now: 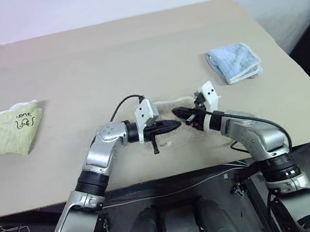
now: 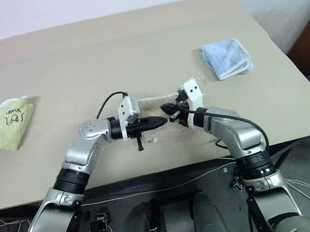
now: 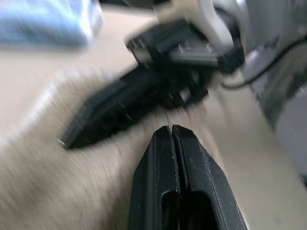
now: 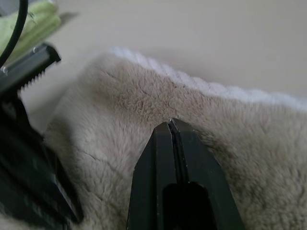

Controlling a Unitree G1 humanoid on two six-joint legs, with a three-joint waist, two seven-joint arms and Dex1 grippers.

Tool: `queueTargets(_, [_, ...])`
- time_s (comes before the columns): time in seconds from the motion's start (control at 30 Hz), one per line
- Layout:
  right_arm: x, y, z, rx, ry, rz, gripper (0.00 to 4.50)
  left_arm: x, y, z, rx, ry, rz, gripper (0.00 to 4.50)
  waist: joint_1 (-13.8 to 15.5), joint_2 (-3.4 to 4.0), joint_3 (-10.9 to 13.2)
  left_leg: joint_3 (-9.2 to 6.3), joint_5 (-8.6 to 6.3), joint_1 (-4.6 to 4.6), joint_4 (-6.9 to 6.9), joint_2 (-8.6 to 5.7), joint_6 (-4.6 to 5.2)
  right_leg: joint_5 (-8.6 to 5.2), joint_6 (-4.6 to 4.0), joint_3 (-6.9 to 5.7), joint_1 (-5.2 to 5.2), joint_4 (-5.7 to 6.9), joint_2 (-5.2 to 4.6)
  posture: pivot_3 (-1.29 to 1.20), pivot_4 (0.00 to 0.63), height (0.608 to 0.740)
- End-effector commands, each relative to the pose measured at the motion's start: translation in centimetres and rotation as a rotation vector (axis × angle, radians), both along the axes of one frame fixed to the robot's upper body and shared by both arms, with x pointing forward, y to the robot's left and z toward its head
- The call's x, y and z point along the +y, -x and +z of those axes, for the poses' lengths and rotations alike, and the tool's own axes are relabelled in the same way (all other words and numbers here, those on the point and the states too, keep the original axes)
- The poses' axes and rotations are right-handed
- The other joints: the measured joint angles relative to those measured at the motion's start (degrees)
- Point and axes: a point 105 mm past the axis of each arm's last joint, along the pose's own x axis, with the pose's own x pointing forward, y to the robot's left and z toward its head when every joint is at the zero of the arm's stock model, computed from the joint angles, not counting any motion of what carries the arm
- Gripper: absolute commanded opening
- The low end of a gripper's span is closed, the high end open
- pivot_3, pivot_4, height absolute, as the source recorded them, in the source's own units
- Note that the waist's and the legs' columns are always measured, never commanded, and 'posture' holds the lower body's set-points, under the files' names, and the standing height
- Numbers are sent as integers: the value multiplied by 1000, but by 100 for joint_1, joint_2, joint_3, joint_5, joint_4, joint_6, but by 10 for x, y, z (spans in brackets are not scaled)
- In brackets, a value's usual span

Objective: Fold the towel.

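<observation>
Left claw (image 1: 176,125) is pinched fully shut, fingers pressed together, tip pointing right over the beige towel (image 4: 144,110) — can't tell from any view whether fabric is actually caught between them. Right claw (image 1: 178,112) is also closed tight, pointing left toward the left one; the two tips sit just beside each other near the surface's front-middle. Right wrist view shows its closed fingers (image 4: 163,158) down on the towel's fluffy pile, white hem edge just beyond — again, grip on cloth not confirmable. Towel lies on the tan surface (image 1: 133,54) directly under both claws, mostly hidden by them in the head views. Elsewhere on the surface: a folded blue cloth (image 1: 233,62) well off to the right, a green cloth (image 1: 13,128) with dark markings near the left edge.
</observation>
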Motion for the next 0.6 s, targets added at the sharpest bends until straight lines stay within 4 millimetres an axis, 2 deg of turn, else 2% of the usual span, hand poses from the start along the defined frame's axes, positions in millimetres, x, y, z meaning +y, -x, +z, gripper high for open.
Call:
queueTargets(0.03, [1,-7,-12,37,-45,-42,0,0,6,-15,-34,-70,-26,70,7,-3,-2,0,0,1,0,0,0,0,0,0,0,2,0,0,150,740])
queueTargets(0.2, [5,-8,-8,19,-73,-15,0,-2,5,-14,-14,-41,-2,70,2,-4,-9,-4,-1,37,2,2,-2,-1,-2,-1,37,3,-1,0,150,740])
queueTargets(0.37, [-5,-13,-1,-15,-28,-11,0,2,1,-4,10,28,32,70,2,-3,-9,-5,0,39,2,2,-2,-1,-2,0,36,6,0,0,150,740])
queueTargets(0.43, [-9,-13,5,-30,-28,-4,0,4,-2,5,5,66,48,70,8,-3,-9,-5,0,39,2,2,-2,-1,-1,0,35,6,-1,0,150,740])
queueTargets(0.53, [-7,-4,29,-92,-59,72,0,11,-6,22,-13,87,79,70,14,-1,-6,-5,0,29,4,2,-2,0,0,0,27,7,-1,0,150,740])
queueTargets(0.6, [-10,0,43,-130,-61,97,0,16,-13,48,-44,127,131,70,14,-1,-5,-5,0,19,6,2,-2,0,0,0,17,9,-1,0,150,740])
